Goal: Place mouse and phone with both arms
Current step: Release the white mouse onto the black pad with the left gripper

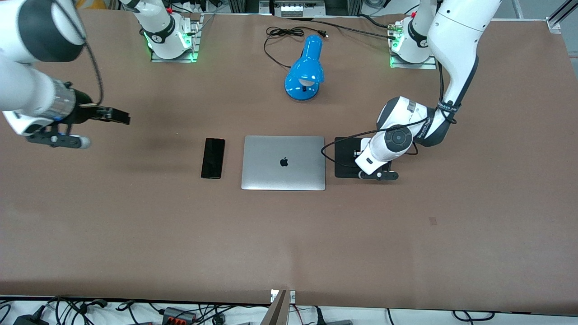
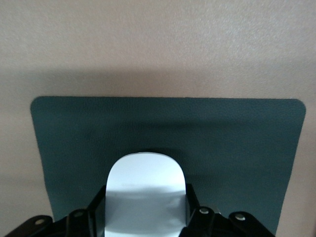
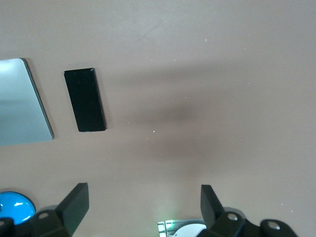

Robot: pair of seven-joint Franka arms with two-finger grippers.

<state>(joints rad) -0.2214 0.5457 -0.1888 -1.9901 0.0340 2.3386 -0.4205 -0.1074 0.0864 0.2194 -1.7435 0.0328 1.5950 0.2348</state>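
Note:
The white mouse [image 2: 144, 190] rests on the black mouse pad [image 2: 222, 138], beside the laptop toward the left arm's end. My left gripper [image 2: 144, 200] is down on the pad [image 1: 345, 158] with its fingers [image 2: 190, 200] closed against both sides of the mouse. In the front view the left wrist hides the mouse. The black phone [image 1: 212, 158] lies flat on the table beside the laptop, toward the right arm's end; it also shows in the right wrist view [image 3: 85, 100]. My right gripper [image 1: 118, 116] is open and empty, up over bare table away from the phone.
A closed silver laptop [image 1: 283, 162] lies between the phone and the pad. A blue desk lamp [image 1: 305, 70] with a black cord [image 1: 280, 34] lies farther from the camera than the laptop.

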